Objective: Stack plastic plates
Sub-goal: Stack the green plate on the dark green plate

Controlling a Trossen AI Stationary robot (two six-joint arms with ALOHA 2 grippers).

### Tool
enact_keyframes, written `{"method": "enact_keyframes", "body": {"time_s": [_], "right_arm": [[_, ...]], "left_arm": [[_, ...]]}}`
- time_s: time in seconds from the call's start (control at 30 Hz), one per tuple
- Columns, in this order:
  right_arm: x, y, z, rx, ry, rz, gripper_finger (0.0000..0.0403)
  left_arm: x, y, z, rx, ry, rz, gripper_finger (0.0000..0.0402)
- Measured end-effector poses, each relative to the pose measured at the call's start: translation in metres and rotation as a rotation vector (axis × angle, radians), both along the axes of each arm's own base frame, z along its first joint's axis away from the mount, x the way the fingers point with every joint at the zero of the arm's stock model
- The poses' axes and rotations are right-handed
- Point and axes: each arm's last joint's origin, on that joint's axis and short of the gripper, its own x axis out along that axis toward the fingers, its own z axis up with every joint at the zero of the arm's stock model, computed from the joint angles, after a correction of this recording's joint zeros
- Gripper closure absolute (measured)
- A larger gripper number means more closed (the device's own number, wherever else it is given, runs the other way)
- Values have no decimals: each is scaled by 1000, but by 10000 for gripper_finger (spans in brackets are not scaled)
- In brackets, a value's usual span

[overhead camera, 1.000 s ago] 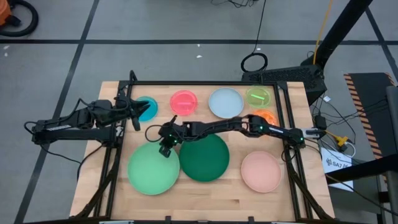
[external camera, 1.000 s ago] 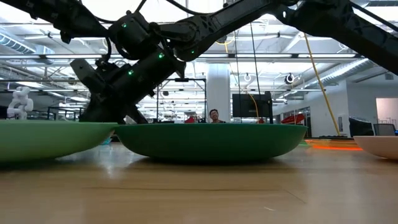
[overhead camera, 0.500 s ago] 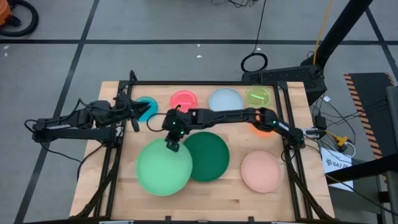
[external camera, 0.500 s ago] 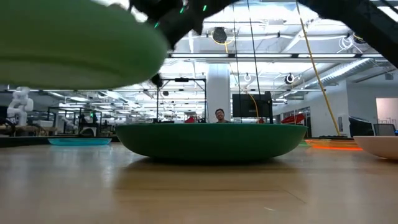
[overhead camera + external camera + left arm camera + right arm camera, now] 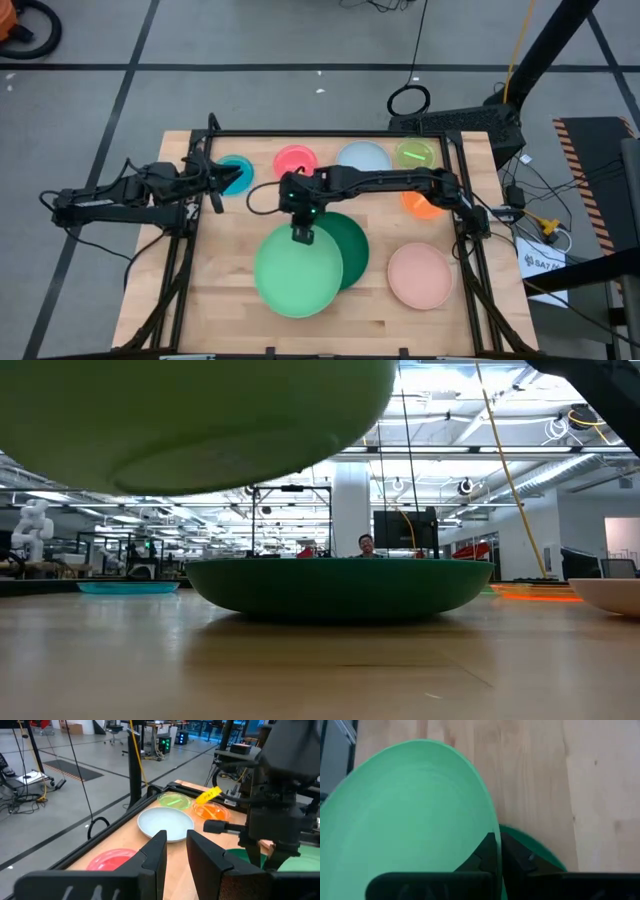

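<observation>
The large light green plate point(image 5: 298, 273) is held up above the bench point(image 5: 225, 300) by its far rim, and it partly covers the dark green plate point(image 5: 350, 245), which lies flat on the wood. In the low view the light green plate point(image 5: 190, 415) is seen from below, clear of the bench, with the dark green plate point(image 5: 340, 588) resting behind it. The right gripper point(image 5: 303, 232) is closed on the rim of this plate; in the right wrist view the two fingers point(image 5: 487, 852) are pressed narrow, one on each side of the thin edge. Only a sliver of the dark green plate point(image 5: 540, 850) is seen there.

The pale pink plate point(image 5: 420, 275) lies alone near the right side of the bench. Along the far edge the pink-red plate point(image 5: 292, 158), the light blue plate point(image 5: 362, 155) and the yellow-green plate point(image 5: 416, 153) are placed in a row; parts of them are hidden by the right arm. The orange plate point(image 5: 424, 203) is half covered by that arm. Bare wood is left in front of the plates and at the left.

The left gripper point(image 5: 218, 180) waits beside the translucent blue plate point(image 5: 236, 172). Its fingers point(image 5: 157, 855) are narrowly open and nothing is held between them.
</observation>
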Motion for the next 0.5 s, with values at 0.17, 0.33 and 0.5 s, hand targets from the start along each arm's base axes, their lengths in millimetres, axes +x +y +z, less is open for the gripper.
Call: {"method": "enact_keyframes", "body": {"time_s": [0.17, 0.33, 0.5], "right_arm": [[-19, 0, -9, -14, 41, -4, 401], [-49, -1, -9, -43, -58, -40, 401], [-97, -7, -20, -76, -178, -88, 401]], "left_arm": [[0, 0, 0, -3, 3, 1, 321], [0, 0, 0, -4, 3, 1, 321], [2, 0, -1, -14, 2, 3, 321]]}}
